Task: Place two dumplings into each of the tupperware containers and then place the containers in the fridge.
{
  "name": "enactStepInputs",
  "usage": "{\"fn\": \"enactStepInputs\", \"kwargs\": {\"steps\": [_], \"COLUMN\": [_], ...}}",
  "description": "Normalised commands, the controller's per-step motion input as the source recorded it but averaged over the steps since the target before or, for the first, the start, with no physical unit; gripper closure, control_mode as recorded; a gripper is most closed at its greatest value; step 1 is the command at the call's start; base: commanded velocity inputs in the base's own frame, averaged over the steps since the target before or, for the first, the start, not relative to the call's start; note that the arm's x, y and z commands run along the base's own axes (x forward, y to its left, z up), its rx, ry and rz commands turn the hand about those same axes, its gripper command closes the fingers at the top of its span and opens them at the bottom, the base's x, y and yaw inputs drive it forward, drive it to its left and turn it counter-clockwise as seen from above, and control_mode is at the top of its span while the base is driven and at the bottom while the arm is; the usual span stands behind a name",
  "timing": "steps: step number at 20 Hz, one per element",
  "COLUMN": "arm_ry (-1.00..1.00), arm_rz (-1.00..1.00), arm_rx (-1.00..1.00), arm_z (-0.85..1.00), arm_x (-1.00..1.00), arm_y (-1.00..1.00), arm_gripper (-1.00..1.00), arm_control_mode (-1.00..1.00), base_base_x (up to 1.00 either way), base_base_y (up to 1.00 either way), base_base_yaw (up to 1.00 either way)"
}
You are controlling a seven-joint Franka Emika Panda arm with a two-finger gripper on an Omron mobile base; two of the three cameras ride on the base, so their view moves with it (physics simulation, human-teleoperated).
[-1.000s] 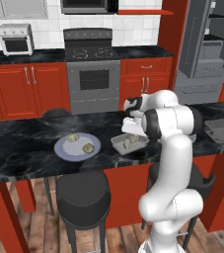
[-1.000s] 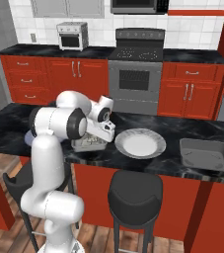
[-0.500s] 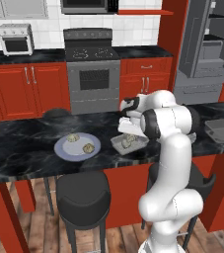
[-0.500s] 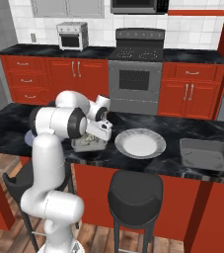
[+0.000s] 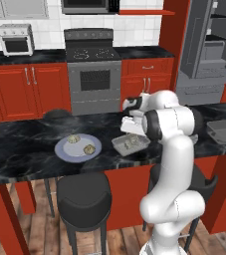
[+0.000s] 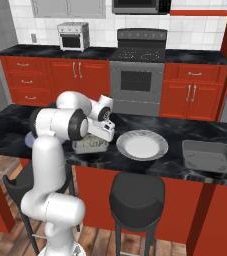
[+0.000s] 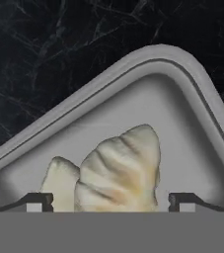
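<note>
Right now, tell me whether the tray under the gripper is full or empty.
Not empty. The tray holds two dumplings, one large and one partly behind it, lying between the open gripper fingertips.

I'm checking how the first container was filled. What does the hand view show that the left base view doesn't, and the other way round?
Hand view: a rounded corner of the near tray, with two crimped dumplings lying side by side inside it, between the spread tips of the open tool.
Left base view: the plate with two more dumplings, the second tray far to the right, and the fridge behind.
Both: the near tray on the black marble counter.
</note>
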Motion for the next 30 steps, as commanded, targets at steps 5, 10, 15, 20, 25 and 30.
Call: {"fn": "enactStepInputs", "kwargs": {"steps": [5,10,15,20,25,30], "arm_ry": [0.01,0.01,0.05,-0.08,-0.09,-0.09], "arm_rz": [-0.03,-0.04,0.03,0.18,0.22,0.28], "arm_rx": [0.0,-0.08,-0.13,-0.08,0.0,0.0], "arm_z": [0.62,0.38,0.03,0.0,-0.18,-0.45], "arm_x": [-0.13,-0.33,-0.47,-0.74,0.01,0.31], "arm_y": [0.02,0.67,0.79,0.28,-0.01,0.12], "arm_gripper": [-1.0,-1.0,-1.0,-1.0,-1.0,-1.0], "arm_control_mode": [-1.0,-1.0,-1.0,-1.0,-1.0,-1.0], "base_base_x": [0.0,0.0,0.0,0.0,0.0,0.0], "base_base_y": [0.0,0.0,0.0,0.0,0.0,0.0], "base_base_yaw": [0.0,0.0,0.0,0.0,0.0,0.0]}}
